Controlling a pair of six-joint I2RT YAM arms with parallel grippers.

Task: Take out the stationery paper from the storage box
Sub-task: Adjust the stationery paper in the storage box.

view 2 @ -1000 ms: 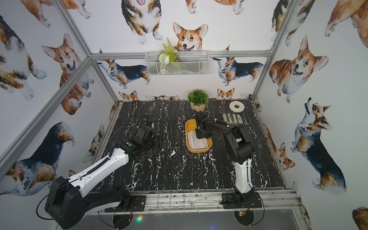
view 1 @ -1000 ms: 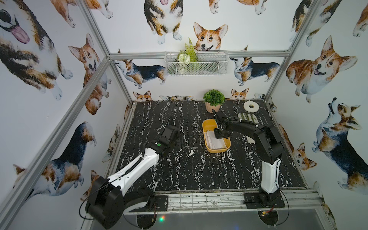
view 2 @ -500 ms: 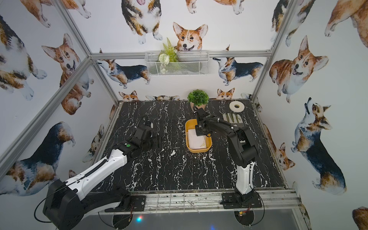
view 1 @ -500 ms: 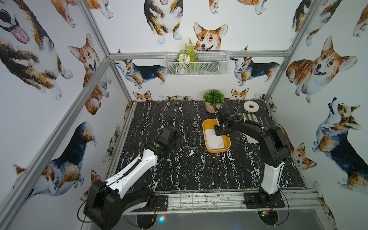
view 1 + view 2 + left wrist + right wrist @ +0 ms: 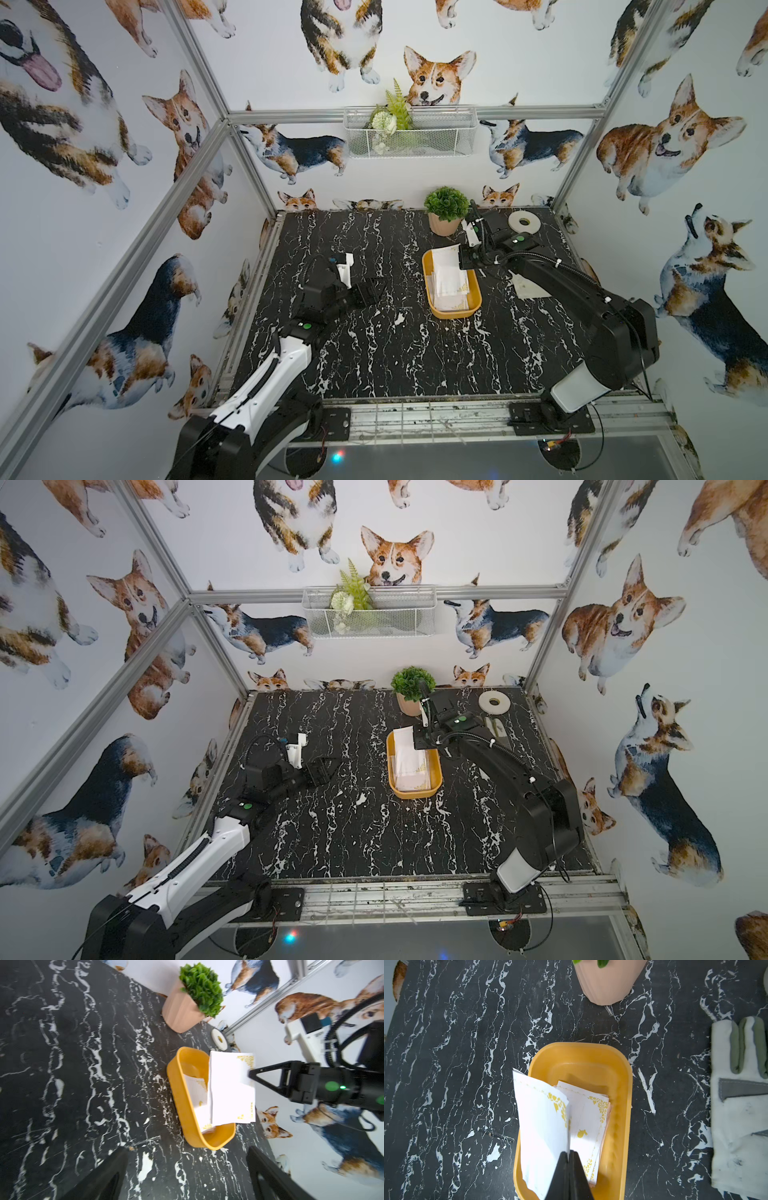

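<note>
right wrist view: the black marble table (image 5: 446,1064) carries the yellow-orange storage box (image 5: 620,1088), stationery paper (image 5: 587,1118) stacked inside. the right gripper (image 5: 569,1154) is pinched shut on the top sheet (image 5: 539,1126), tilted up across the box rim. the left gripper (image 5: 371,292) stands apart from the box; only the left wrist view shows its fingers (image 5: 261,1167) wide apart, empty.

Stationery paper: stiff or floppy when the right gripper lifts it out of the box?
Likely floppy: the held paper, pinched in the shut right gripper, curves along its free edge. Probably light, since one pinch at its edge holds it tilted up. The loose sheets in the box lie fanned, so they may slide.
</note>
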